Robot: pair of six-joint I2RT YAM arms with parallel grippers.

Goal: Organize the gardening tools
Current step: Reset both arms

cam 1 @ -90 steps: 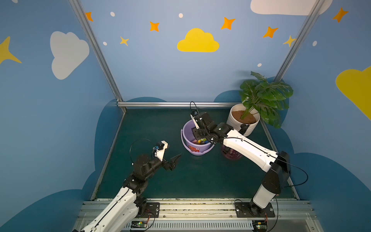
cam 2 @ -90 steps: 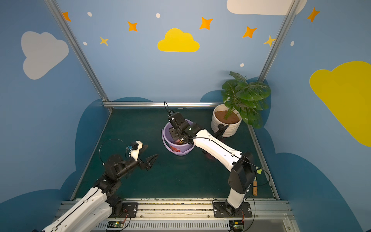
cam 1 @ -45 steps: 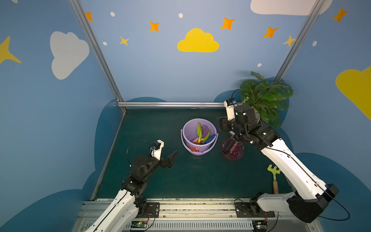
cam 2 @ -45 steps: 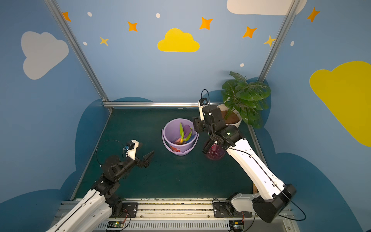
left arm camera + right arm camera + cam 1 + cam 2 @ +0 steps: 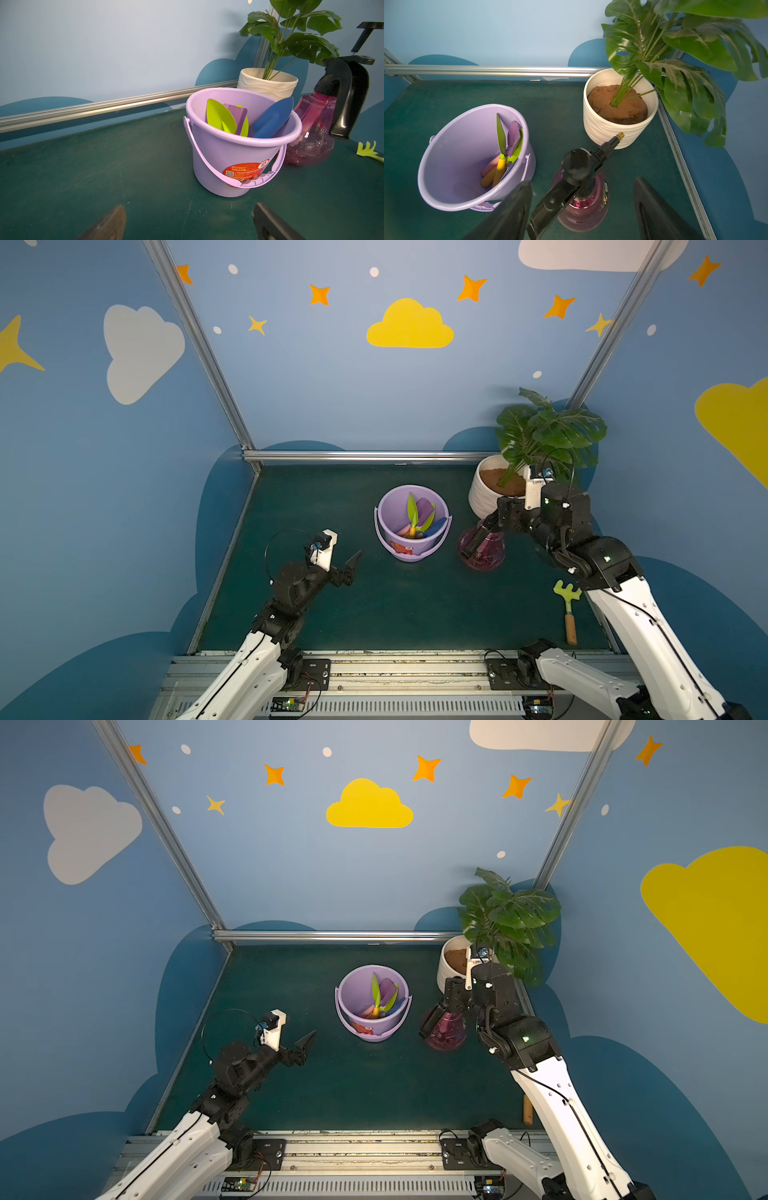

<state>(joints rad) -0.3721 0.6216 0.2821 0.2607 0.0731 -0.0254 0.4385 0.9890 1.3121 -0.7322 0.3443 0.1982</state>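
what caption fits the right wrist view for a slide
Open right gripper above the pink spray bottle, beside a lilac bucket of toy trowels and a white plant pot.

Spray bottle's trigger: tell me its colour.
Black. The trigger shows best in the left wrist view.

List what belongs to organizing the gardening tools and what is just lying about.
Job:
lime-green trowels, purple trowel, blue trowel, pink spray bottle, lime-green hand rake.

Lying about:
lilac bucket, white plant pot.
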